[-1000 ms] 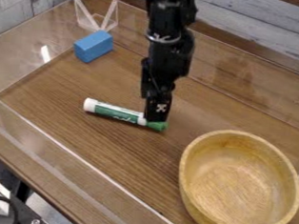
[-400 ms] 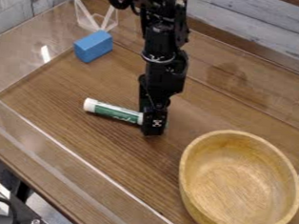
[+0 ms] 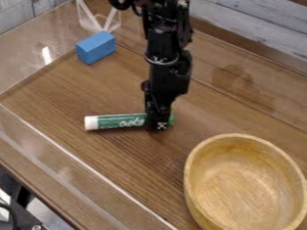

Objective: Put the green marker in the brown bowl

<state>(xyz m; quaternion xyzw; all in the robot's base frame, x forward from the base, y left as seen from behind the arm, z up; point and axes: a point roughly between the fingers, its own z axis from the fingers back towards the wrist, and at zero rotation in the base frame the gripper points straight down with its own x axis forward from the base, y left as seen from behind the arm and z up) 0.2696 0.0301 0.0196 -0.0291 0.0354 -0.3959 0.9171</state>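
On the dark wood-grain counter [image 3: 79, 103], walled by clear panels, the hand [image 3: 157, 121] was clenched on the green marker [image 3: 127, 121] lying at center, the brown bowl [image 3: 245, 187] at four o'clock, a blue block [image 3: 96, 48] at eleven.

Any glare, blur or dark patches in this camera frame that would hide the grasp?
Camera view: soft glare streaks on the clear wall at left; the black gripper is dark, so its fingers merge together above the green marker; low resolution blurs the marker's print; brown bowl evenly lit, no harsh shadows.
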